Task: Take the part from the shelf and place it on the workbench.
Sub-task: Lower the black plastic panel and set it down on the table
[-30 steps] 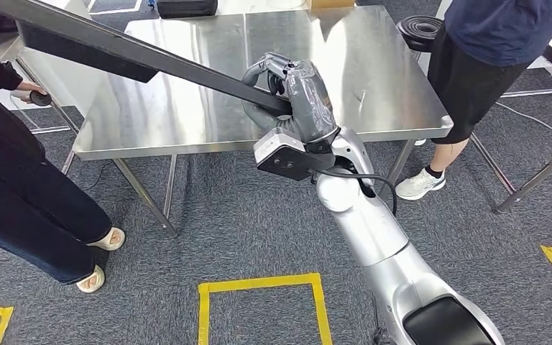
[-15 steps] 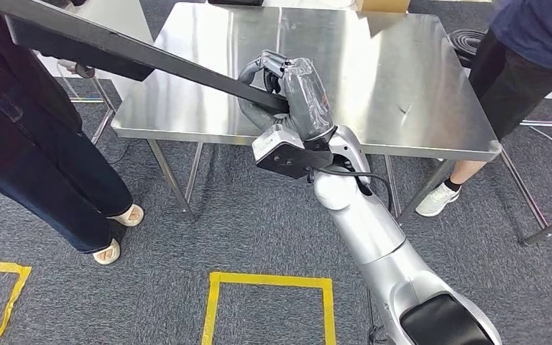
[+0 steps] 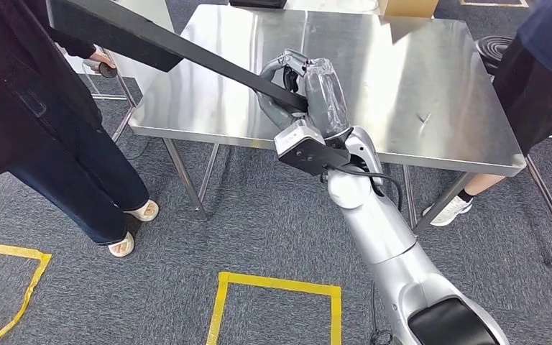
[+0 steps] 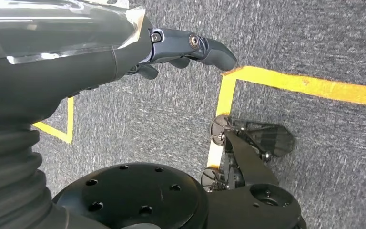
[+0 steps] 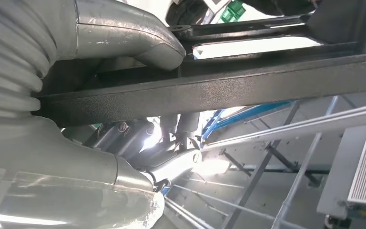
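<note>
The part (image 3: 187, 50) is a long black bar with a wider black plate at its far end. My right hand (image 3: 309, 90) grips the bar's near end and holds it raised, pointing up and to the left. In the right wrist view my thumb (image 5: 124, 33) lies on top of the textured bar (image 5: 248, 86). The steel workbench (image 3: 417, 79) stands just ahead, with my hand over its front edge in the picture. My left hand (image 4: 181, 45) hangs over the carpet, fingers stretched out, holding nothing.
A person in dark clothes (image 3: 36, 122) stands at the left, close to the part's far end. Another person (image 3: 539, 79) stands at the workbench's right end. A cardboard box (image 3: 410, 7) sits at the table's back edge. Yellow tape (image 3: 277, 284) marks squares on the carpet.
The whole picture has shifted, so the camera moved; the workbench now sits further to the right and nearer. My right hand keeps its grip on the part, still raised.
</note>
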`<state>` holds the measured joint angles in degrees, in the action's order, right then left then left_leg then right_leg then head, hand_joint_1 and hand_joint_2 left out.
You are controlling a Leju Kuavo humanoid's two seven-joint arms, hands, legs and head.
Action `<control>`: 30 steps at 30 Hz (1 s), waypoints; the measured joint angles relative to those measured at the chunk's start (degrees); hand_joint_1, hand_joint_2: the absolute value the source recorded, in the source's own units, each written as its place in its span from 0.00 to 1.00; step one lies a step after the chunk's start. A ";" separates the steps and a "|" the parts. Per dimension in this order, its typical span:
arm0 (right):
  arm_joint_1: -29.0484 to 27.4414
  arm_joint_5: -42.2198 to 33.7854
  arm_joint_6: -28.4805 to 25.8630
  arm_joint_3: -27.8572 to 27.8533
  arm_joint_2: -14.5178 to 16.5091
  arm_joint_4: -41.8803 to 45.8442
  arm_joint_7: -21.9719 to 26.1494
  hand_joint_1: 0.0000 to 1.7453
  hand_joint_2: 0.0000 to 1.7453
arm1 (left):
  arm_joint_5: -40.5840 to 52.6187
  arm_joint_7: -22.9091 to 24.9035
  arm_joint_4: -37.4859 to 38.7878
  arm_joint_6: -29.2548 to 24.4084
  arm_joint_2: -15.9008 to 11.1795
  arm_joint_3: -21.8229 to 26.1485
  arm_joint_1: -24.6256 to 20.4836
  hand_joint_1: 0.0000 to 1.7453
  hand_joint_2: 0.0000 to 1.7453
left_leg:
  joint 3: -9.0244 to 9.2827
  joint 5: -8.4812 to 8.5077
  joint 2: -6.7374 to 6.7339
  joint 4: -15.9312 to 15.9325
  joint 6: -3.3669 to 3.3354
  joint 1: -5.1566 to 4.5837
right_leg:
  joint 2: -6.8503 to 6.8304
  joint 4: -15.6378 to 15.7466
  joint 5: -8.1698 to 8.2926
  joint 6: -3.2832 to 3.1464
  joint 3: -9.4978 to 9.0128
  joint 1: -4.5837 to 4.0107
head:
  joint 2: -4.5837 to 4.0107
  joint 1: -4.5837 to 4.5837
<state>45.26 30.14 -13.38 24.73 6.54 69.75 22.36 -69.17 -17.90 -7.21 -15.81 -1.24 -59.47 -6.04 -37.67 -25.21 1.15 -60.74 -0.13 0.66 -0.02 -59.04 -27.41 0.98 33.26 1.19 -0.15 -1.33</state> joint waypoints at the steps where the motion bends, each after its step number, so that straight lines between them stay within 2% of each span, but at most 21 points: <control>1: 0.16 -0.04 0.00 -0.11 0.02 0.02 0.05 1.00 1.00 | -0.04 -0.08 0.00 0.10 -0.02 -0.01 -0.01 0.00 1.00 | -1.17 -0.96 -0.16 -2.40 0.25 0.07 | -0.01 0.08 -0.21 -0.48 -0.47 0.19 | 0.00 -0.10; 4: 0.32 -0.08 0.00 -0.33 0.03 0.02 0.13 1.00 1.00 | -0.16 -0.39 0.00 0.31 -0.15 -0.01 -0.22 0.00 1.00 | -7.18 -3.84 -0.46 -12.88 0.80 0.13 | -0.12 0.08 -1.33 -1.21 -1.75 0.03 | 0.00 -0.27; 5: 0.30 -0.08 0.00 -0.37 0.01 0.02 0.13 1.00 1.00 | -0.16 -0.46 0.00 0.34 -0.21 0.00 -0.35 0.00 1.00 | -8.47 -3.44 -0.53 -14.39 0.84 0.13 | -0.13 0.08 -1.83 -1.21 -2.28 -0.01 | 0.00 -0.29; 6: 0.30 -0.08 0.00 -0.42 0.00 0.02 0.13 1.00 1.00 | -0.16 -0.50 0.00 0.37 -0.25 0.00 -0.44 0.00 1.00 | -8.63 -1.92 -0.61 -13.66 0.78 0.13 | -0.12 0.09 -2.39 -1.16 -2.97 -0.03 | 0.00 -0.29; 8: 0.41 -0.08 -0.02 -0.52 -0.01 0.05 0.13 1.00 1.00 | -0.16 -0.49 0.00 0.41 -0.29 -0.02 -0.35 0.00 1.00 | -6.13 2.72 -0.91 -7.12 0.39 0.09 | -0.07 0.17 -3.67 -0.91 -4.46 0.03 | 0.00 -0.30; 9: 0.55 -0.10 -0.08 -0.58 -0.04 0.08 0.13 1.00 1.00 | -0.16 -0.48 0.00 0.45 -0.32 -0.05 -0.23 0.00 1.00 | -4.38 4.03 -1.14 -3.79 0.12 -0.13 | -0.05 0.35 -4.29 -0.64 -5.06 -0.10 | 0.00 -0.31; 11: 0.79 -0.14 -0.30 -0.67 -0.16 0.14 0.13 1.00 1.00 | -0.15 -0.45 -0.01 0.57 -0.37 -0.22 -0.08 0.00 1.00 | -1.94 3.53 -1.52 0.29 -0.60 -0.65 | -0.05 1.11 -5.05 0.09 -5.83 -0.33 | 0.00 -0.35; 14: 0.89 -0.17 -0.61 -0.79 -0.42 0.28 0.11 1.00 1.00 | -0.09 -0.45 -0.02 0.78 -0.36 -0.69 0.21 0.00 1.00 | 0.11 1.52 -1.36 2.22 -1.94 -0.88 | -0.12 0.61 -4.19 1.63 -6.79 -0.52 | 0.00 -0.26; 15: 0.93 -0.20 -0.65 -0.82 -0.56 0.34 0.11 1.00 1.00 | -0.06 -0.46 -0.01 0.80 -0.35 -0.84 0.32 0.00 1.00 | 1.02 1.08 -1.18 2.64 -2.32 -0.83 | -0.10 -1.51 -3.65 1.93 -5.80 -0.55 | 0.00 -0.17; 17: 0.80 -0.28 -0.71 -0.94 -0.99 0.41 0.16 1.00 1.00 | -0.03 -0.47 -0.01 0.81 -0.32 -1.07 0.43 0.00 1.00 | 3.01 0.08 -0.82 3.36 -2.91 -0.76 | 0.00 -8.65 -3.55 1.58 -0.89 -0.61 | 0.00 0.09; 19: 0.34 -0.35 -0.75 -1.08 -1.62 0.42 0.21 1.00 1.00 | -0.02 -0.46 0.00 0.81 -0.31 -1.26 0.52 0.00 1.00 | 5.07 -1.27 -0.53 3.74 -3.23 -0.81 | 0.09 -14.82 -5.96 0.72 5.03 -0.73 | 0.00 0.15; 20: 0.10 -0.36 -0.77 -1.14 -1.96 0.41 0.20 1.00 1.00 | -0.01 -0.45 0.00 0.81 -0.31 -1.33 0.59 0.00 1.00 | 6.25 -2.07 -0.33 3.83 -3.26 -0.83 | 0.11 -15.76 -7.75 0.37 7.24 -0.77 | 0.00 0.14; 21: -0.07 -0.40 -0.79 -1.20 -2.28 0.40 0.19 1.00 1.00 | 0.00 -0.45 0.00 0.81 -0.31 -1.39 0.65 0.00 1.00 | 7.58 -3.05 -0.11 3.87 -3.23 -0.83 | 0.12 -15.01 -9.07 0.27 8.74 -0.80 | 0.00 0.16; 22: -0.16 -0.47 -0.80 -1.24 -2.53 0.40 0.21 1.00 1.00 | 0.01 -0.44 0.00 0.82 -0.30 -1.42 0.68 0.00 1.00 | 9.04 -4.14 0.10 3.88 -3.16 -0.84 | 0.12 -12.76 -9.04 0.53 9.53 -0.80 | 0.00 0.17; 23: -0.22 -0.57 -0.81 -1.28 -2.78 0.38 0.23 1.00 1.00 | 0.02 -0.44 0.00 0.83 -0.29 -1.44 0.72 0.00 1.00 | 10.39 -5.31 0.25 3.89 -3.05 -0.84 | 0.10 -9.43 -6.92 1.34 9.86 -0.75 | 0.00 0.18; 24: -0.32 -0.69 -0.83 -1.33 -3.07 0.26 0.28 1.00 1.00 | 0.03 -0.41 0.01 0.84 -0.29 -1.46 0.74 0.00 1.00 | 11.74 -6.54 0.37 3.76 -2.88 -0.88 | 0.03 -5.56 -2.42 2.50 10.07 -0.72 | -0.01 0.22; 25: -0.40 -0.82 -0.86 -1.36 -3.30 0.14 0.36 1.00 1.00 | 0.03 -0.38 0.01 0.86 -0.29 -1.50 0.76 0.00 1.00 | 12.55 -7.73 0.48 3.73 -2.64 -0.97 | -0.16 -2.52 2.41 3.19 9.77 -0.76 | -0.01 0.25; 26: -0.51 -0.95 -0.92 -1.38 -3.50 0.06 0.40 1.00 1.00 | 0.03 -0.31 0.01 0.88 -0.27 -1.55 0.76 0.00 1.00 | 13.20 -8.80 0.53 3.75 -2.37 -1.01 | -0.23 -0.59 6.40 3.25 9.53 -0.92 | -0.01 0.12; 27: -0.49 -1.05 -0.99 -1.44 -3.62 0.02 0.46 1.00 1.00 | 0.03 -0.26 0.00 0.89 -0.23 -1.60 0.72 0.00 1.00 | 13.85 -9.49 0.54 3.68 -2.08 -1.01 | -0.29 0.26 8.71 2.71 9.31 -1.07 | -0.01 0.08; 28: -0.27 -1.15 -1.08 -1.46 -3.60 0.11 0.49 1.00 1.00 | 0.02 -0.23 -0.01 0.88 -0.19 -1.65 0.64 0.00 1.00 | 14.03 -9.70 0.51 3.57 -1.79 -0.97 | -0.28 0.15 8.88 1.65 8.77 -1.15 | 0.00 0.00; 30: 0.26 -1.29 -1.17 -1.54 -3.50 0.38 0.52 1.00 1.00 | -0.02 -0.21 -0.02 0.82 -0.11 -1.73 0.41 0.00 1.00 | 13.18 -8.74 0.22 0.65 -1.32 -0.80 | -0.06 0.32 8.07 0.19 7.91 -0.86 | 0.00 -0.07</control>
<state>45.52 28.85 -14.55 23.19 3.04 70.12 22.88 -69.19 -18.11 -7.23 -14.98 -1.35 -61.20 -5.63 -24.49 -33.95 1.36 -60.09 -1.45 -0.15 -0.08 -58.72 -19.34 1.17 41.17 0.33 -0.15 -1.40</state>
